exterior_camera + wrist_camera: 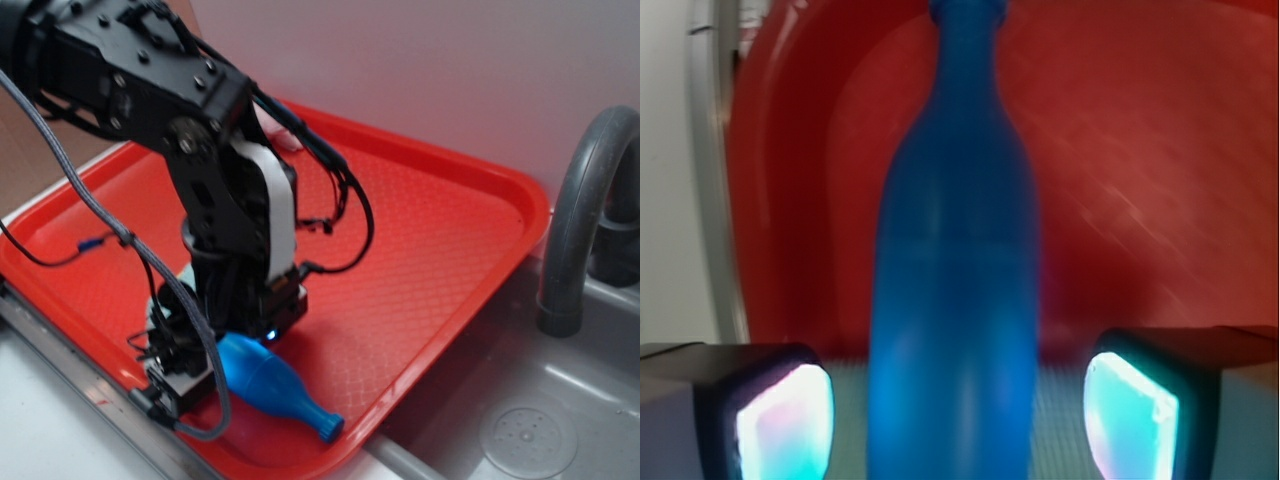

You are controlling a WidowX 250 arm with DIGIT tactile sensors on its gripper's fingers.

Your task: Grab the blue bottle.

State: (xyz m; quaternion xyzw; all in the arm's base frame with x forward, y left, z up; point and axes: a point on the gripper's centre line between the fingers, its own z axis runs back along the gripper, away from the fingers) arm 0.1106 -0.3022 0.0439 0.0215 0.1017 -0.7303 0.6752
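Blue bottle (955, 300) lay on the red tray (440, 200), centred between the released jaws; they should close squarely on its wide body.

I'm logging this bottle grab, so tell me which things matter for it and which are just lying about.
For the job: blue bottle, lying on its side; gripper, open around its body.

Just there: red tray, grey faucet, sink drain.
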